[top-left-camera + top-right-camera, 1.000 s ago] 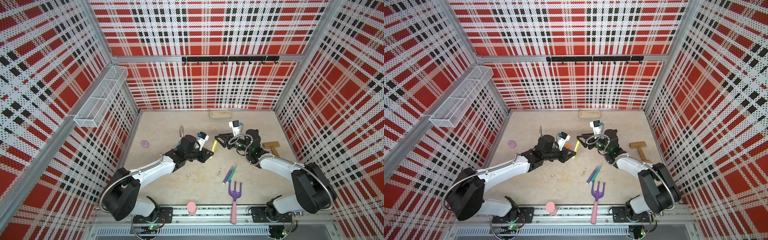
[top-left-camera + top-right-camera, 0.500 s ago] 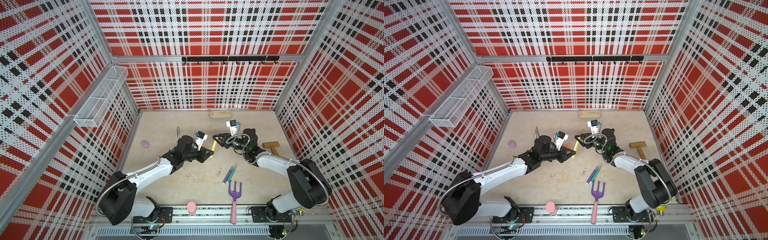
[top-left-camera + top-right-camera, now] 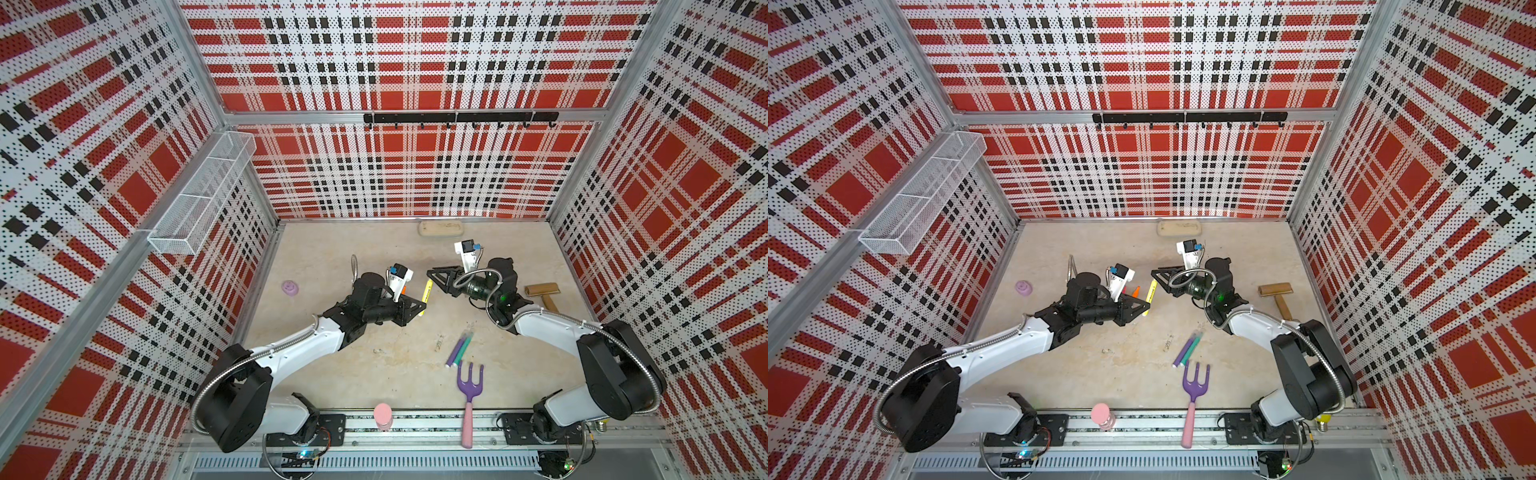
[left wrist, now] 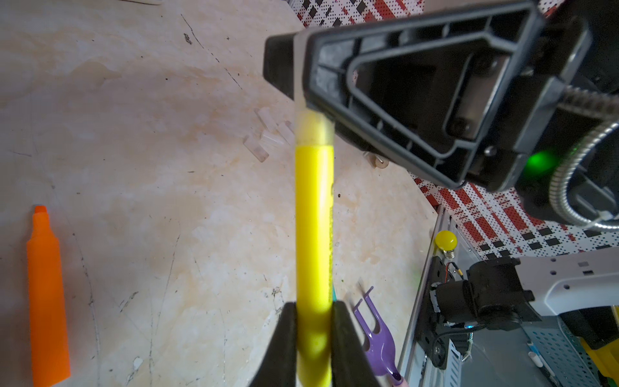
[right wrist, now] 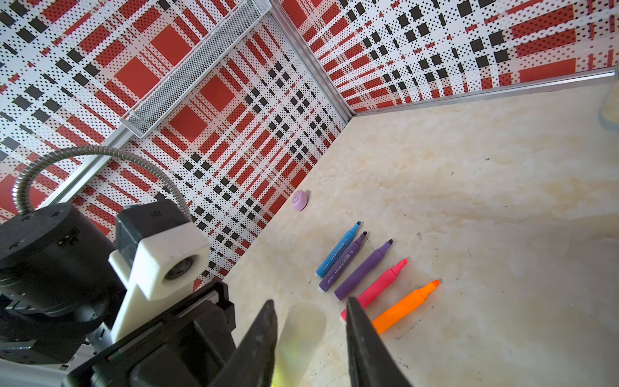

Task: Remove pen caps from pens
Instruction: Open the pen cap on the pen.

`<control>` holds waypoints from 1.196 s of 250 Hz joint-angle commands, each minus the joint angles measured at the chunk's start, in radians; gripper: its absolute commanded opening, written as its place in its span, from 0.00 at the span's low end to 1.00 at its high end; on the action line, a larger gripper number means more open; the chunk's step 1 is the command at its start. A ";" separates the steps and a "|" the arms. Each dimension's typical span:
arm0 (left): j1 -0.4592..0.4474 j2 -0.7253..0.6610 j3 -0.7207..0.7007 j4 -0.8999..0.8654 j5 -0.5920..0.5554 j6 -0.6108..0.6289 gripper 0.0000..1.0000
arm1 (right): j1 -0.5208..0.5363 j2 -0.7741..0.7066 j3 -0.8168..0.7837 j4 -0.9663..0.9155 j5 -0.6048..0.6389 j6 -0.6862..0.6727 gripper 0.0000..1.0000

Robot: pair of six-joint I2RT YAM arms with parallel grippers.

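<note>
Yellow pen (image 3: pixel 426 292) held clear of the beige tabletop (image 3: pixel 332 249), near its middle, between two black robot grippers.

Leftmost, an orange pen (image 4: pixel 47 301) lying flat, already uncapped. Next, left gripper (image 4: pixel 314 321) clamped tight on the tail of the yellow barrel, pads flush on both sides. Then the clear cap (image 4: pixel 313 130), seated on the pen's far end. Further right, right gripper (image 5: pixel 310 321) straddling that cap with jaws apart: close against it on one side, a strip of tabletop showing on the other, no firm pinch visible. Rightmost and nearer the front, a purple pen (image 3: pixel 454 354) and a teal pen (image 3: pixel 464 345) side by side, apparently capped, just beside a purple garden fork (image 3: pixel 470 380).

Likely trouble from here: one-sided contact shoving the cap sideways and levering the long barrel round in the left grip, given a hold so far from the cap. Also a slip off smooth clear plastic under a light pinch. Also a pull off the pen's axis, jamming the cap rather than freeing it.

Runs roughly front to back in both top views, leaning slightly right. Points cap-first toward the back wall (image 3: pixel 415 187) and into the right gripper, tail toward the left gripper.
</note>
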 commanded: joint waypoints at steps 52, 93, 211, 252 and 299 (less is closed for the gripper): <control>0.004 -0.055 -0.016 0.032 -0.050 -0.016 0.05 | 0.001 -0.005 0.002 0.081 -0.040 0.019 0.17; -0.009 -0.038 -0.004 0.032 -0.052 -0.005 0.05 | 0.001 0.002 -0.001 0.133 -0.055 0.055 0.01; -0.029 0.049 0.002 -0.009 -0.049 0.040 0.00 | -0.015 0.003 0.107 0.102 0.014 0.038 0.00; -0.032 0.070 -0.012 -0.013 -0.048 0.053 0.00 | -0.039 -0.031 0.177 0.021 0.095 -0.027 0.00; -0.038 0.104 -0.013 -0.023 -0.034 0.062 0.00 | -0.089 -0.068 0.176 0.064 0.149 -0.016 0.00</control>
